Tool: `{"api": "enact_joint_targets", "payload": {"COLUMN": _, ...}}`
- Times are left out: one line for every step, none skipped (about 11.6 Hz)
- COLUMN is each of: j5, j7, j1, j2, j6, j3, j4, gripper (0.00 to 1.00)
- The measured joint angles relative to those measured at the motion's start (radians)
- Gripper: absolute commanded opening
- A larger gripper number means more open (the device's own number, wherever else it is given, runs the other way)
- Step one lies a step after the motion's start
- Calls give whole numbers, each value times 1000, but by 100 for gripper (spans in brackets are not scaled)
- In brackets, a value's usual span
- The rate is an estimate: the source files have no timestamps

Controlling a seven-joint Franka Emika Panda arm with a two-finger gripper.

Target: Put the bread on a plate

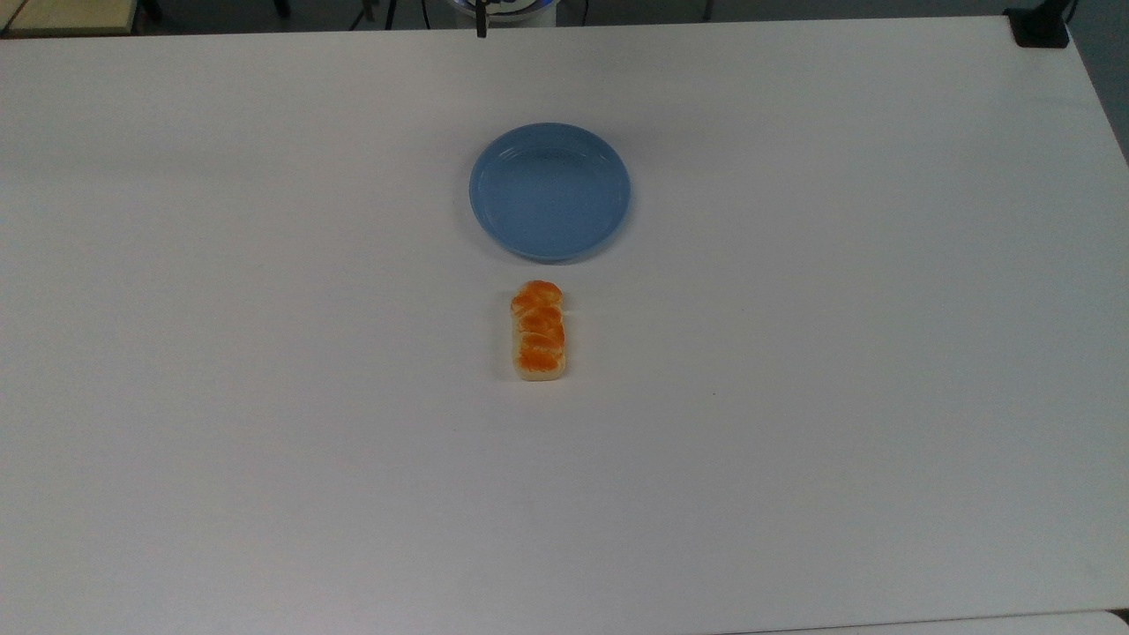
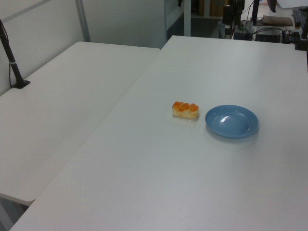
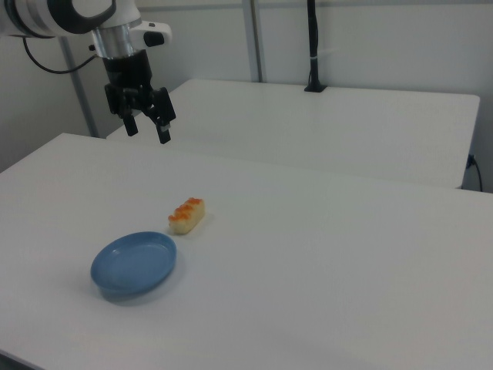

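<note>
**Orange-topped loaf lies free, claw high and off to one side**

Orange-brown and glossy on top, the bread (image 1: 539,331) lies flat near the middle of the white tabletop (image 1: 265,397), just beside the light blue plate (image 1: 549,191) but not touching it. Its long axis points straight at the plate, one short end facing the rim.

In the right view the claw (image 3: 146,127) hangs above the tabletop's far edge, fingers spread apart and empty. The bread sits down and toward the right view's right of it, well apart, so the coming move looks like a descent across to the loaf, closing over its narrow width.

The arm's upper part is cut off by the right view's left edge.
</note>
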Motion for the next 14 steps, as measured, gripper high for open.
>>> {"api": "enact_joint_targets", "payload": {"j5": 0, "j7": -1, "j1": 0, "j2": 0, "j6": 0, "j3": 0, "j4": -1, "gripper": 100}}
{"api": "enact_joint_targets", "payload": {"j5": 0, "j7": -4, "j1": 0, "j2": 0, "j6": 0, "j3": 0, "j4": -2, "gripper": 100}}
{"api": "enact_joint_targets", "payload": {"j5": 0, "j7": -6, "j1": 0, "j2": 0, "j6": 0, "j3": 0, "j4": -3, "gripper": 100}}
{"api": "enact_joint_targets", "payload": {"j5": 0, "j7": -6, "j1": 0, "j2": 0, "j6": 0, "j3": 0, "j4": -3, "gripper": 100}}
{"api": "enact_joint_targets", "payload": {"j5": 0, "j7": -6, "j1": 0, "j2": 0, "j6": 0, "j3": 0, "j4": -4, "gripper": 100}}
{"api": "enact_joint_targets", "payload": {"j5": 0, "j7": -6, "j1": 0, "j2": 0, "j6": 0, "j3": 0, "j4": -4, "gripper": 100}}
{"api": "enact_joint_targets", "payload": {"j5": 0, "j7": -6, "j1": 0, "j2": 0, "j6": 0, "j3": 0, "j4": -5, "gripper": 100}}
{"api": "enact_joint_targets", "payload": {"j5": 0, "j7": -7, "j1": 0, "j2": 0, "j6": 0, "j3": 0, "j4": -5, "gripper": 100}}
{"api": "enact_joint_targets", "payload": {"j5": 0, "j7": -7, "j1": 0, "j2": 1, "j6": 0, "j3": 0, "j4": -5, "gripper": 100}}
{"api": "enact_joint_targets", "payload": {"j5": 0, "j7": -8, "j1": 0, "j2": 3, "j6": 0, "j3": 1, "j4": -5, "gripper": 100}}
{"api": "enact_joint_targets", "payload": {"j5": 0, "j7": -9, "j1": 0, "j2": 5, "j6": 6, "j3": 2, "j4": -5, "gripper": 100}}
{"api": "enact_joint_targets", "payload": {"j5": 0, "j7": -9, "j1": 0, "j2": 8, "j6": 16, "j3": 2, "j4": -5, "gripper": 100}}
{"api": "enact_joint_targets", "payload": {"j5": 0, "j7": -10, "j1": 0, "j2": 14, "j6": 25, "j3": 3, "j4": -5, "gripper": 100}}
{"api": "enact_joint_targets", "payload": {"j5": 0, "j7": -10, "j1": 0, "j2": 23, "j6": 37, "j3": 4, "j4": -5, "gripper": 100}}
